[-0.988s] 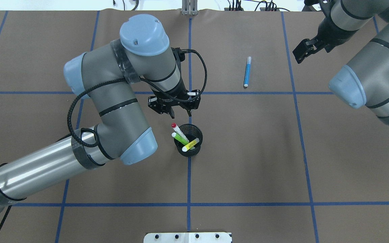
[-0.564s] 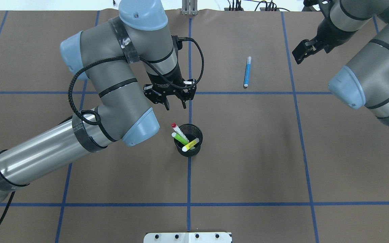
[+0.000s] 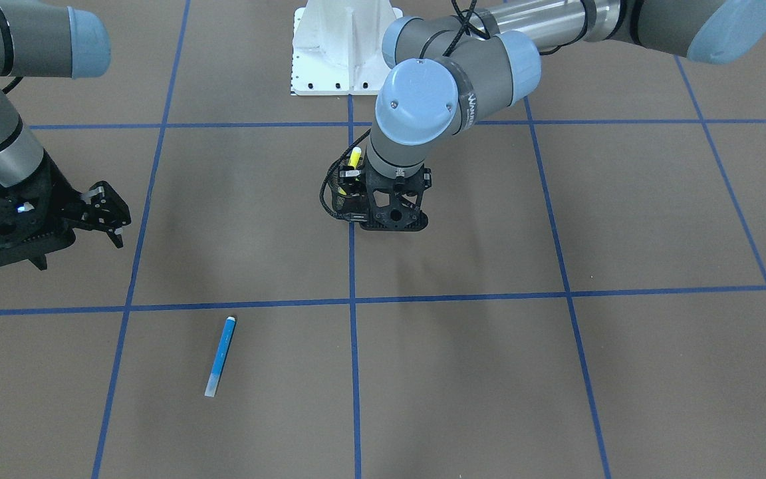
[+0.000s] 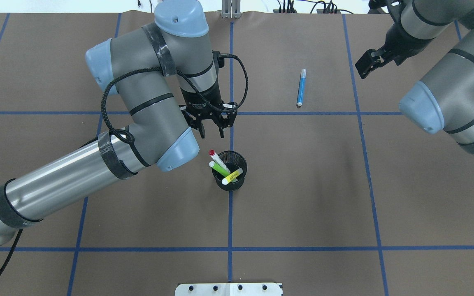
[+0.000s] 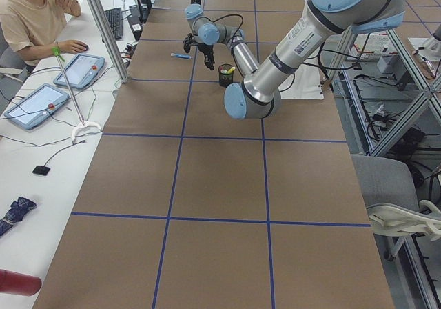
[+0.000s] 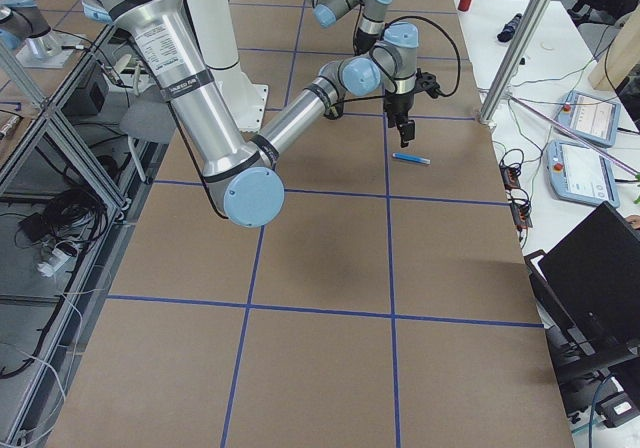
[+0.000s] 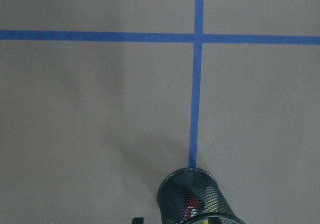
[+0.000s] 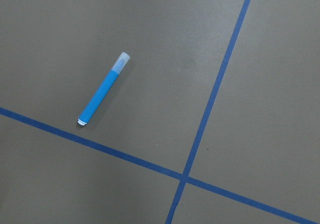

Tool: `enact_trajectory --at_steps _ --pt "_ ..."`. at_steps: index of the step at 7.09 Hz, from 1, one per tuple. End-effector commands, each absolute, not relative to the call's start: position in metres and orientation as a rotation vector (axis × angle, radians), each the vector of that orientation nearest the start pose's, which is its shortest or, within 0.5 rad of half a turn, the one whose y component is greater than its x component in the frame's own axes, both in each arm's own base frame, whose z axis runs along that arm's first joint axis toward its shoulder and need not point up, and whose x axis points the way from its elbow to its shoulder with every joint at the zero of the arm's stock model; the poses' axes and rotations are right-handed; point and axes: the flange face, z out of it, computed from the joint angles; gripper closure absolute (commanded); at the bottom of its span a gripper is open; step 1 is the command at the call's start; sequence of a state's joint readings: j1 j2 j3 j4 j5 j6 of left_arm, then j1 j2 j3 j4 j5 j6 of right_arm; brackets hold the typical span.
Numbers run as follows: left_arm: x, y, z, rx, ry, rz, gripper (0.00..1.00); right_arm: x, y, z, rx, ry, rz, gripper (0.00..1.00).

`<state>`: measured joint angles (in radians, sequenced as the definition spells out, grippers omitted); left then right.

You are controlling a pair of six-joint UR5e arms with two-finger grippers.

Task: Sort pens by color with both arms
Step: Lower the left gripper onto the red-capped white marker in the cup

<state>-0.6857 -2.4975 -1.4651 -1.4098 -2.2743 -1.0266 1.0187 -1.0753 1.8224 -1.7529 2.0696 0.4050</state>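
The blue pen (image 4: 301, 87) lies flat on the brown worktop (image 4: 303, 197), well apart from the black mesh cup (image 4: 240, 158), on the far side of it from the robot and towards the right arm. The other three pens stand leaning in the cup: the red-capped pen (image 4: 215, 156), the green pen (image 4: 220, 168) and the yellow pen (image 4: 232, 176).

By this layout the sorting looks about a quarter done. One colour is set out on its own and three are not yet taken from the cup.

The left gripper (image 4: 212, 132) hangs just beyond the cup, close to the red cap, its jaws spread and holding nothing. The right gripper (image 4: 365, 65) hovers further out than the blue pen, well apart from the cup, and its jaws also look parted and empty.

The overhead view alone shows all three pens in the cup. From the front the left wrist hides most of the cup, and only the yellow pen's top shows above it. The left wrist camera catches just the cup's mesh wall at its bottom edge, with a hint of red through it. The right wrist camera shows the blue pen's clear cap and pale end near a crossing of blue tape lines (image 8: 210, 104). The exterior left view adds a person (image 5: 31, 16) seated at a side desk.
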Motion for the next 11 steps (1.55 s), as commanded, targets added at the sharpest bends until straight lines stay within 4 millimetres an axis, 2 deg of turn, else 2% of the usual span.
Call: enact_trajectory --at_steps 1,7,11 --pt "0.526 -0.513 0.129 -0.231 0.926 0.12 0.51 -0.253 -0.574 0.291 0.269 -0.686 -0.281 0.02" --pt "0.534 -0.511 0.141 -0.259 0.911 0.121 0.51 -0.256 -0.576 0.297 0.256 -0.68 -0.279 0.02" --pt "0.543 -0.501 0.14 -0.267 0.909 0.137 0.54 -0.256 -0.577 0.298 0.253 -0.679 -0.278 0.02"
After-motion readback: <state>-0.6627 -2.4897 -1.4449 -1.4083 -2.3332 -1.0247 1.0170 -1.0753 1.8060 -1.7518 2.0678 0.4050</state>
